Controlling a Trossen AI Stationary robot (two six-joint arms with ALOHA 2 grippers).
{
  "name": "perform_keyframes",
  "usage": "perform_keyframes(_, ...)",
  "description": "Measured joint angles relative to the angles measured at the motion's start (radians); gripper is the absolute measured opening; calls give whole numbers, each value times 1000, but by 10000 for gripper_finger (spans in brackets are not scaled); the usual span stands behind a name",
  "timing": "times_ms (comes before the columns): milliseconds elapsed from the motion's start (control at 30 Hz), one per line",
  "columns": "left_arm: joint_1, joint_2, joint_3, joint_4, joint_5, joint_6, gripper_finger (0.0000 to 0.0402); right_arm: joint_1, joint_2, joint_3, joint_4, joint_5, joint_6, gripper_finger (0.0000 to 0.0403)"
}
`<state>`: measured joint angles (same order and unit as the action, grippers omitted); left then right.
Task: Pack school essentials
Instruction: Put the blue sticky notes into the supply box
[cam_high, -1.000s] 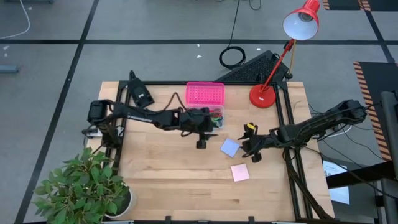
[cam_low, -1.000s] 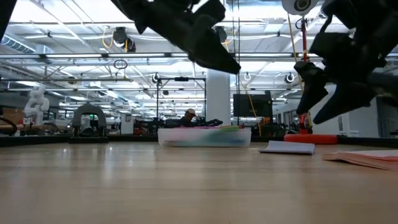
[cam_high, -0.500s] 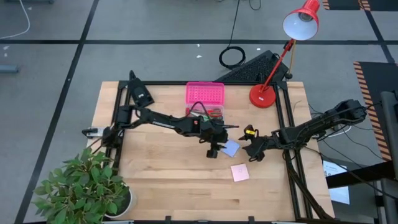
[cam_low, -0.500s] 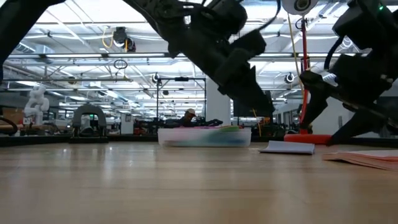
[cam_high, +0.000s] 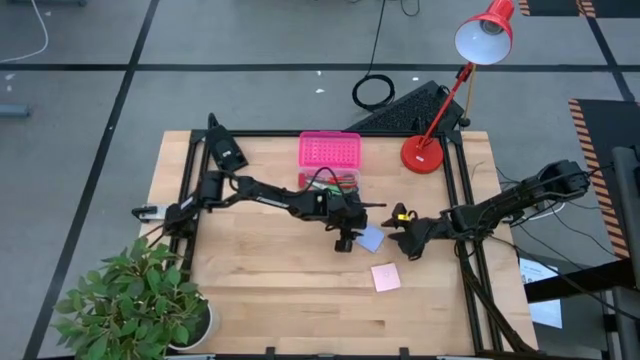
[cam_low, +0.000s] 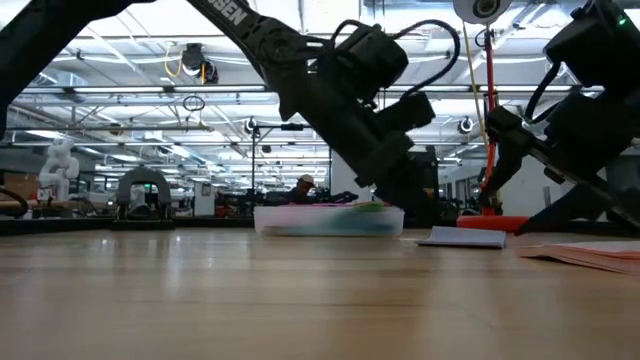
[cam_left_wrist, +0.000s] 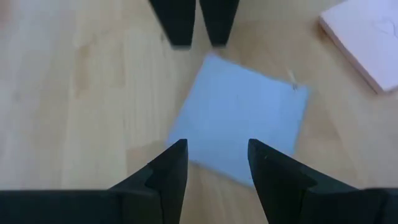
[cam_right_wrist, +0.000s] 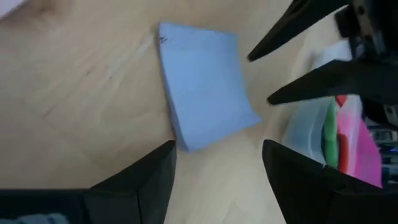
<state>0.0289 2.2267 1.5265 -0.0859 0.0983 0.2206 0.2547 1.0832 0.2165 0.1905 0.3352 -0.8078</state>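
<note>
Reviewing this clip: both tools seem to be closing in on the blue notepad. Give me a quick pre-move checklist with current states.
1. Left tool open over the blue notepad: ok.
2. Blue notepad flat on the table, not gripped: ok.
3. Right tool open, close to the same notepad: not ok, crowding risk.
4. Pink notepad lies apart, unobstructed: ok.
5. Clear box open to receive items: ok, pink lid lies behind it.
6. Room inside the box: cannot tell.
</note>
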Motion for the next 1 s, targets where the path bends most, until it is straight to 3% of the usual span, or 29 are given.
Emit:
perform_keyframes(433,-7,36,1,39,-57,107,172,0,4,-10,1,-53,-102,233)
perform_keyframes(1000,-5,44,1,44,-57,153,172,-16,157,-5,137,-50,-174,216)
